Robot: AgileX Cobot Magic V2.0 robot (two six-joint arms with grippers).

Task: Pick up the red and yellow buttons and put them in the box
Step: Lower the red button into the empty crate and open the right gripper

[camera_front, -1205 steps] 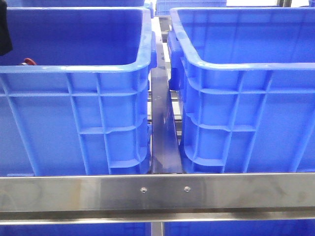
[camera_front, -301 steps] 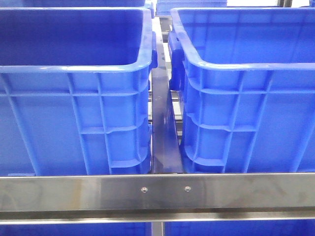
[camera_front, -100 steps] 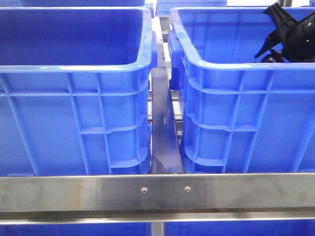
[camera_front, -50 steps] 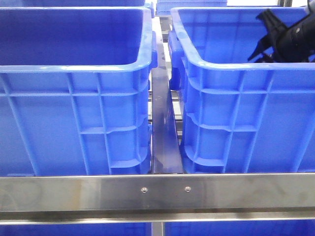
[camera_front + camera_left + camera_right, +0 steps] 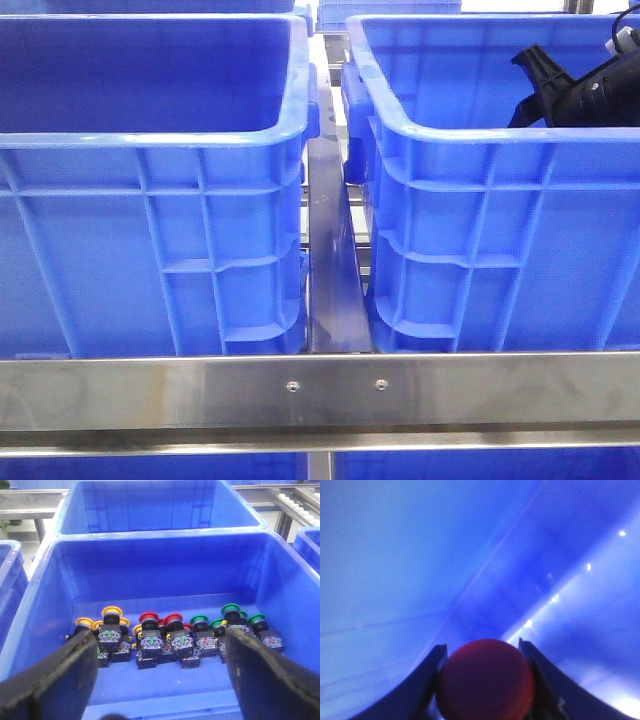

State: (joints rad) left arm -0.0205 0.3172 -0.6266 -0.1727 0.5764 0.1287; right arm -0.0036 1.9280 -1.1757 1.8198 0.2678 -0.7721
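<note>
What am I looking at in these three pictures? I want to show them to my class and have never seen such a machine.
This is a robot with two arms, each ending in a two-fingered gripper. The front picture looks forward at two blue crates; the right gripper reaches into the right crate. The other two pictures come from cameras on the wrists. The left gripper is open above a crate holding push buttons in a row: yellow buttons, red buttons and green buttons. The right gripper is closed on one red button.
</note>
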